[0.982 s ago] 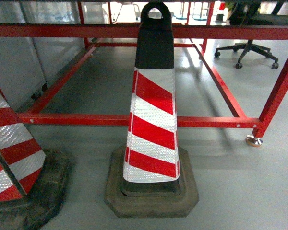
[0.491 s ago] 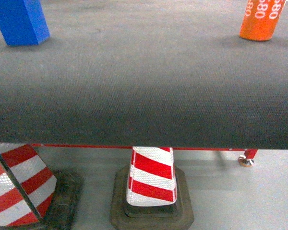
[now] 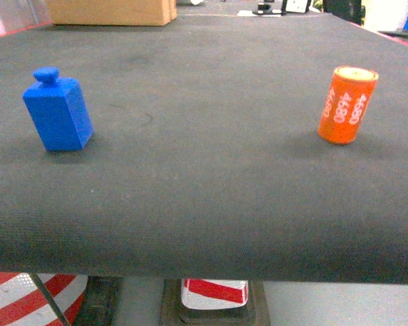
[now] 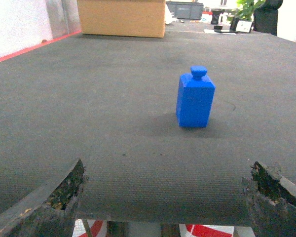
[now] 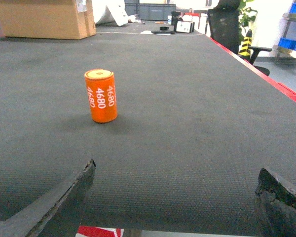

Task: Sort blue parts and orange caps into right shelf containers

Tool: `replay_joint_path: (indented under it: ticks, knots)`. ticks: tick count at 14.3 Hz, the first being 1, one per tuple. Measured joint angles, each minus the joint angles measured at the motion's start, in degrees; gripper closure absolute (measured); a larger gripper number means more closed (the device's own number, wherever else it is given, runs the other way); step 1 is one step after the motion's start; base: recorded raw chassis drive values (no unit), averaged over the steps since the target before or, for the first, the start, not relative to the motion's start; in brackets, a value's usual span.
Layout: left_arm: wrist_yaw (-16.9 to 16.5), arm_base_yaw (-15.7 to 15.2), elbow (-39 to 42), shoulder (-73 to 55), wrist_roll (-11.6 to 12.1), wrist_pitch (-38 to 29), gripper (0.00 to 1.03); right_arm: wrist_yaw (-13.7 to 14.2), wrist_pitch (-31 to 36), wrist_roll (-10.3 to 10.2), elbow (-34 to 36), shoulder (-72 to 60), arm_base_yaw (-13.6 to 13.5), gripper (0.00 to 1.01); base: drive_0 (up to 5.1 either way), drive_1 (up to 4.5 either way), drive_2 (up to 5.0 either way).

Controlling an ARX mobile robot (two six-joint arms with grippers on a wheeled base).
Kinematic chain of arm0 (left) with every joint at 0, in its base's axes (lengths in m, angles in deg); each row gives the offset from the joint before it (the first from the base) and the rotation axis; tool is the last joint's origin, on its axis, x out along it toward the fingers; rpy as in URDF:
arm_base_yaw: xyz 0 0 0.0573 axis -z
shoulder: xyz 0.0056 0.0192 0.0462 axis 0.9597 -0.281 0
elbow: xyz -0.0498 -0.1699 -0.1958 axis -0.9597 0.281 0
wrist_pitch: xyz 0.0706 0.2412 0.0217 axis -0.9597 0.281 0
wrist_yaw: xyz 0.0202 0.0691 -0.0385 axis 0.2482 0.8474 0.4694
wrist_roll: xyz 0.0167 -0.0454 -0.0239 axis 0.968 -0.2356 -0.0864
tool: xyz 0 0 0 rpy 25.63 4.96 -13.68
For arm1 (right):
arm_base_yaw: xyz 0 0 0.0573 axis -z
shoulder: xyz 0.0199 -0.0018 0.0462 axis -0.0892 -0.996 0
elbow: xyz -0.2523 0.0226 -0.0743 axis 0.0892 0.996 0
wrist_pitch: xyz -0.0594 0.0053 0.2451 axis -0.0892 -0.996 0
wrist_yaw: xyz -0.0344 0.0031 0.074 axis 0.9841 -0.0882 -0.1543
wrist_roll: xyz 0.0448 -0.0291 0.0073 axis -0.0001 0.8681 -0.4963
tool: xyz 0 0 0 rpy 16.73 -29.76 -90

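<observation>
A blue part (image 3: 58, 113), a blocky piece with a small knob on top, stands upright on the left of the dark table mat (image 3: 204, 176). An orange cap (image 3: 347, 104), a short cylinder with white "4680" print, stands on the right. In the left wrist view the blue part (image 4: 195, 98) is ahead and a little right of my left gripper (image 4: 165, 182), which is open and empty at the table's near edge. In the right wrist view the orange cap (image 5: 101, 95) is ahead and left of my right gripper (image 5: 177, 185), also open and empty. Neither gripper shows in the head view.
A cardboard box (image 3: 112, 11) sits at the table's far edge. Red-and-white traffic cones (image 3: 214, 292) stand on the floor below the near edge. An office chair (image 5: 227, 27) and blue bins on a shelf (image 5: 292, 44) are beyond the table's red right edge (image 5: 281, 86).
The head view has risen from the floor and red table frame, past the near edge, up over the tabletop. The blue part and orange cap now show whole.
</observation>
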Motion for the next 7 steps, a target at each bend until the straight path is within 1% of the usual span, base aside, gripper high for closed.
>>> replay_joint_path:
  ticks: [7]
  knots:
    - [0.07, 0.0, -0.04, 0.0, 0.04, -0.68, 0.05, 0.0, 0.55, -0.04, 0.0, 0.0, 0.0, 0.03, 0.0, 0.0, 0.0]
